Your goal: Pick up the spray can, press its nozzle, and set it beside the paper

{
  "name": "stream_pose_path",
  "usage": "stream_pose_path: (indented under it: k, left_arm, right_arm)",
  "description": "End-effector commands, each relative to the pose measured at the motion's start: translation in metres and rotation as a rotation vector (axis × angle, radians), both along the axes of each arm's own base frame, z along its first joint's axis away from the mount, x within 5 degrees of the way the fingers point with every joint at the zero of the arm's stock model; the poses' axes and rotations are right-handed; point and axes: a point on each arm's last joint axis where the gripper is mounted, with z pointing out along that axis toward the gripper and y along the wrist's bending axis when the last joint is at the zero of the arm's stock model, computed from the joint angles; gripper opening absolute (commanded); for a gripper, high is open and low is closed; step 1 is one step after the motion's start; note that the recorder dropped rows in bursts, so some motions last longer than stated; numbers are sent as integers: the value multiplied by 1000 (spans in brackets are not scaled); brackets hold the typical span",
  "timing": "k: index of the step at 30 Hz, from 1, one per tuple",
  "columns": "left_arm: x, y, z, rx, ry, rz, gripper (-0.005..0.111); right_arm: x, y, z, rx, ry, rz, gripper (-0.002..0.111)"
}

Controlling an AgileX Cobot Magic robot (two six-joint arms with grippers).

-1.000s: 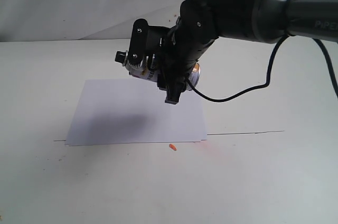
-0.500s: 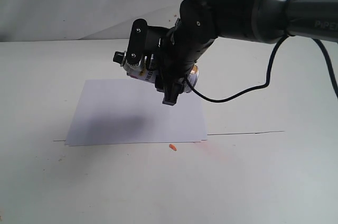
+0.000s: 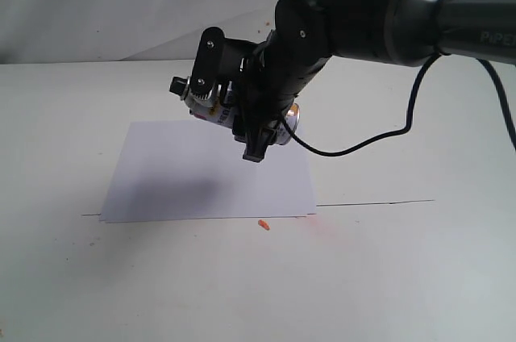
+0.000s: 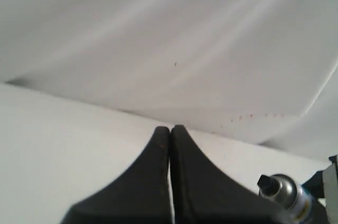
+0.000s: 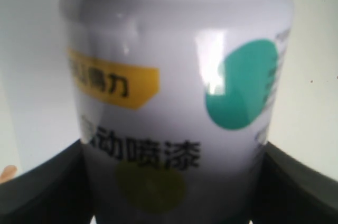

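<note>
The spray can (image 3: 211, 110) hangs tipped on its side above the white paper (image 3: 177, 173), its black nozzle (image 3: 177, 85) pointing left. My right gripper (image 3: 234, 108) is shut on the can's body. In the right wrist view the can (image 5: 174, 92) fills the frame, white label with yellow and teal marks, between the dark fingers (image 5: 42, 187) of the right gripper (image 5: 174, 182). My left gripper (image 4: 170, 129) is shut on nothing, fingers pressed together. The can's silver shoulder and nozzle (image 4: 266, 183) show off to one side of it. The left arm is out of the exterior view.
A small orange scrap (image 3: 263, 224) lies on the table just in front of the paper. A thin dark line (image 3: 371, 202) runs across the tabletop. A black cable (image 3: 355, 147) loops under the right arm. A wrinkled white backdrop (image 3: 97, 3) stands behind.
The right gripper and the can have shifted slightly left over the paper, with the nozzle end a little further left. The grip is unchanged.
</note>
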Motion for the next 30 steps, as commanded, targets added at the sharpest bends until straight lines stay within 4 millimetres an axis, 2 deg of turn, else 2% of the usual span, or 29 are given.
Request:
stream_pose_path:
  k: [1, 4, 6, 11, 14, 20, 30]
  left_arm:
    - [55, -8, 5, -19, 343, -66, 0]
    - [92, -14, -6, -59, 561, -103, 0]
    - [115, -17, -15, -86, 639, -116, 0]
    - [159, -17, -35, -69, 691, -106, 0]
    - [175, -18, -45, -108, 694, -92, 0]
    - [183, -23, -61, -234, 760, -88, 0]
    - [187, -25, -57, -259, 718, -99, 0]
  right_arm:
    - [3, 0, 11, 28, -46, -6, 0]
    - [3, 0, 11, 28, -46, -6, 0]
    - [3, 0, 11, 27, -46, -4, 0]
    - [2, -1, 11, 24, -40, -5, 0]
    - [2, -1, 11, 25, -41, -5, 0]
    - [3, 0, 11, 28, -47, -4, 0]
    - [3, 0, 11, 34, -46, -6, 0]
